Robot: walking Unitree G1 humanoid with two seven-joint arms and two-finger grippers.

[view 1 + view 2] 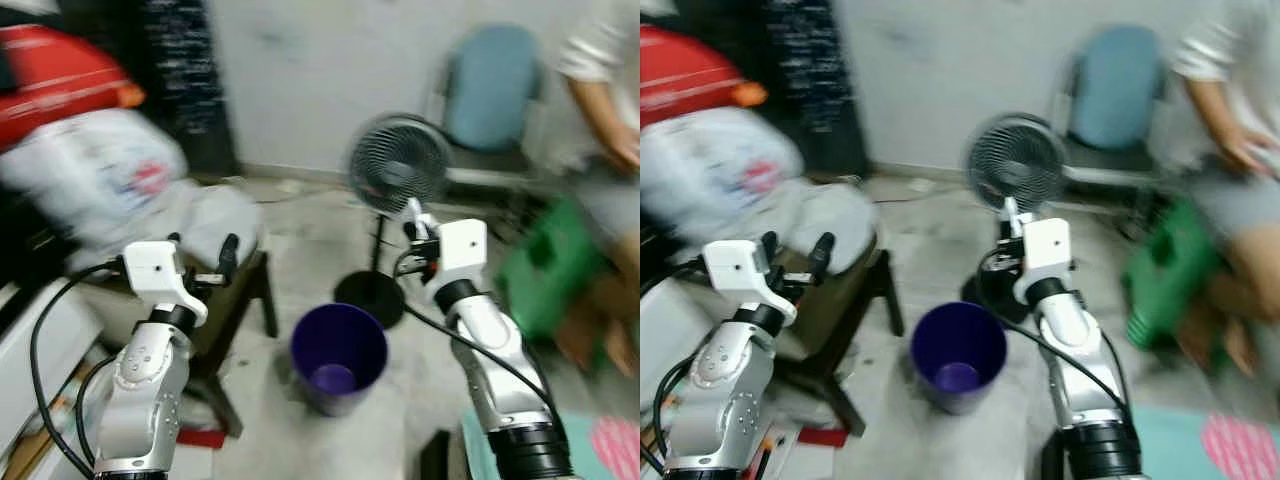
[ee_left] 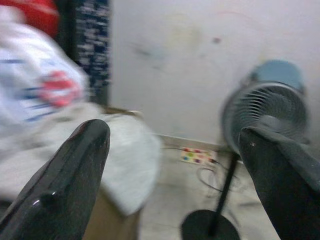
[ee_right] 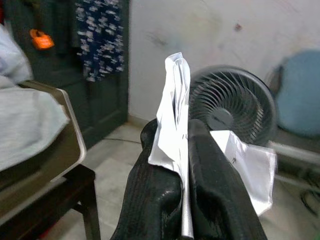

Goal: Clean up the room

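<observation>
A purple bin [image 1: 338,358] stands on the floor between my two arms, with nothing to be seen in it. My right gripper [image 1: 412,214] is raised above and to the right of the bin, in front of the fan. It is shut on a crumpled white paper [image 3: 172,110], which sticks out past the fingertips. My left gripper [image 1: 203,250] is held up to the left of the bin, over the small table, open with nothing between its fingers [image 2: 75,170].
A standing fan [image 1: 398,162] with a round black base is just behind the bin. White bags [image 1: 100,170] are piled on a dark wooden table [image 1: 262,290] at left. A person [image 1: 610,120] sits at right beside a green object [image 1: 545,265] and a blue chair [image 1: 490,85].
</observation>
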